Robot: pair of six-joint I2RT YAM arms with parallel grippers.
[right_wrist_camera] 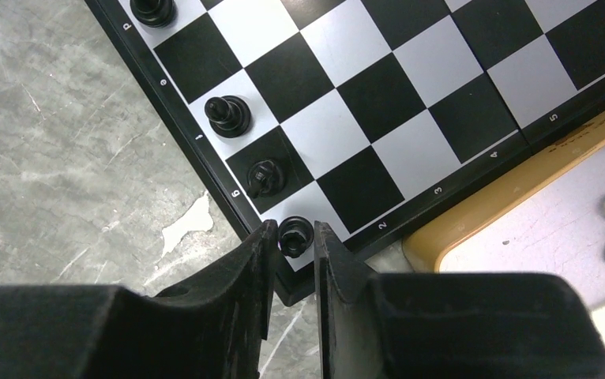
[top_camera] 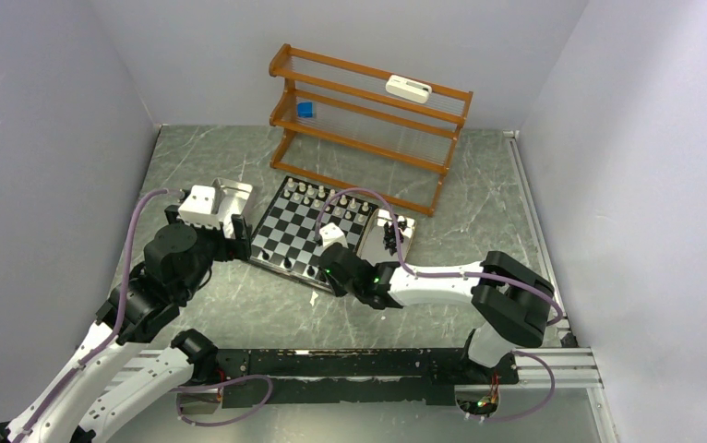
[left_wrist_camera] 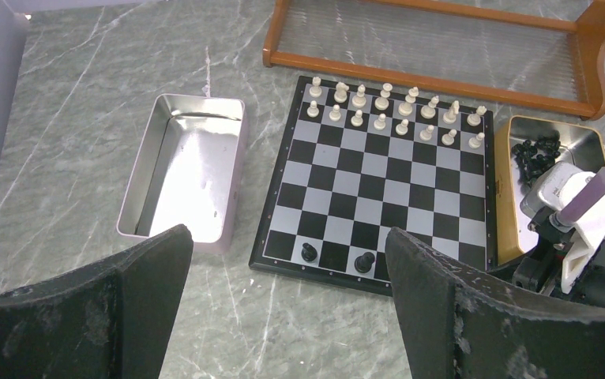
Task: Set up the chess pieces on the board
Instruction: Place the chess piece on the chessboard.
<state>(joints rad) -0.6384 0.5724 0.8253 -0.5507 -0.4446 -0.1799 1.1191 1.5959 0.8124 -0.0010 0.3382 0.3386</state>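
At the near corner of the board (right_wrist_camera: pixel 339 55) the right pincer (right_wrist_camera: pixel 293 230) is straddling a black piece (right_wrist_camera: pixel 295 237), its gap narrow. The piece is standing on the corner square, apparently extending the row of black neighbours (right_wrist_camera: pixel 264 178). Whether the fingers are pressing it I cannot tell. The left pincer (left_wrist_camera: pixel 287 235) is hanging wide and empty, likely so as not to crowd the board. Farther off, white pieces (left_wrist_camera: pixel 394 110) are filling the two far rows, and spare black pieces (left_wrist_camera: pixel 538 151) are lying in the gold tin (left_wrist_camera: pixel 552 120), handy for the right arm.
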